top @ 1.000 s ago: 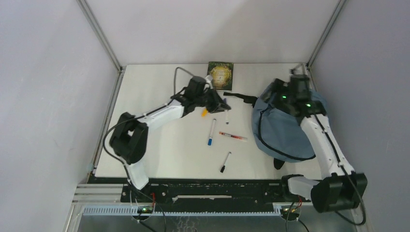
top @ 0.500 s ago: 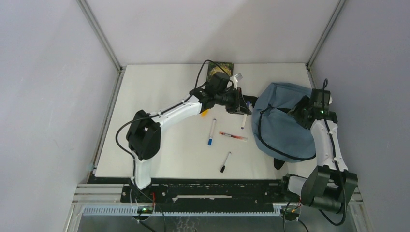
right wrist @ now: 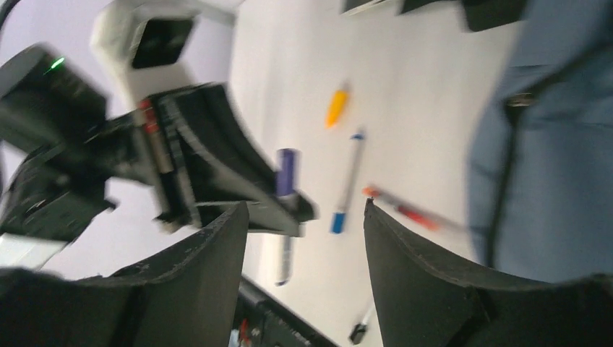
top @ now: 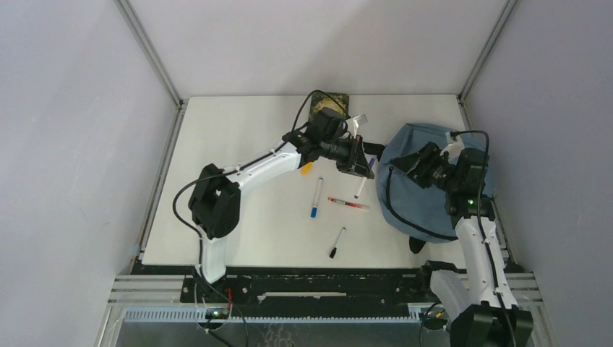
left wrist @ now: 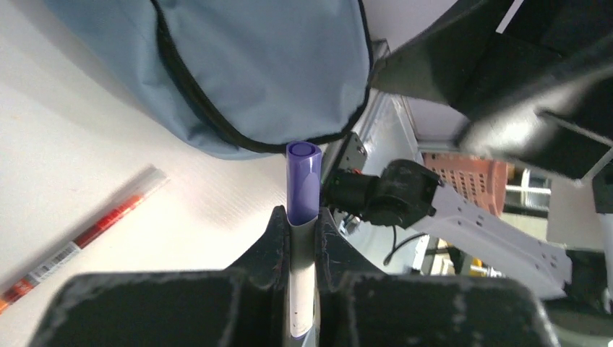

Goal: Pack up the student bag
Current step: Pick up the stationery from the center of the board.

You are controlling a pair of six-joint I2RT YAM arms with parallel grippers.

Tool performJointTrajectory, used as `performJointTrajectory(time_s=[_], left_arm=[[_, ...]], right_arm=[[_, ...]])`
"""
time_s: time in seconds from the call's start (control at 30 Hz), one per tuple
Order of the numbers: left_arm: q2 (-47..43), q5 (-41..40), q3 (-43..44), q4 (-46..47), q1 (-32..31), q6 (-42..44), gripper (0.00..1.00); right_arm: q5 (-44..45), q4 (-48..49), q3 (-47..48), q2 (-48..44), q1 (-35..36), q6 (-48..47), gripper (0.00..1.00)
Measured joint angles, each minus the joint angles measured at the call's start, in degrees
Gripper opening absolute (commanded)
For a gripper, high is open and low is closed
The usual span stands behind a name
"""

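Right now: clamping the purple-capped pen (left wrist: 302,181) between the left fingers (left wrist: 278,238), cap end poking out toward the student bag (top: 426,206). Slumped on the right side of the counter (top: 238,130), that bag, just beside the pen. Holding the right fingers (right wrist: 209,267) spread apart and empty over its top. Can't tell if the zip is open. Risks: ramming the pen into closed fabric and shoving the bag toward the edge; clipping the right fingers, given the crowding.
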Motion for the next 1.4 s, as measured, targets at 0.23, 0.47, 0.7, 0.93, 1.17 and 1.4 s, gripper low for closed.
performJointTrajectory(time_s=[0.23,0.47,0.7,0.93,1.17,1.4], left_arm=[[0.92,5.73,0.00,-0.04,0.00,1.77,0.00],[0.98,7.02,0.00,-0.02,0.00,2.80,0.00],[0.98,7.17,0.00,-0.02,0.17,3.13,0.00],[0.98,8.17,0.00,0.02,0.17,3.61,0.00],[0.98,8.07,0.00,-0.07,0.17,3.63,0.02],[0.96,7.21,0.00,-0.83,0.07,5.99,0.97]], right_arm=[[1.62,5.95,-0.04,0.13,12.81,6.84,0.60],[7.30,6.86,-0.07,4.76,16.90,9.68,0.55],[10.91,6.99,-0.07,4.87,17.25,11.19,0.51],[13.18,7.43,-0.07,7.93,17.55,12.33,0.47],[12.39,9.51,-0.07,9.60,19.50,13.27,0.00],[13.75,6.10,0.17,8.33,18.53,12.33,0.00]])
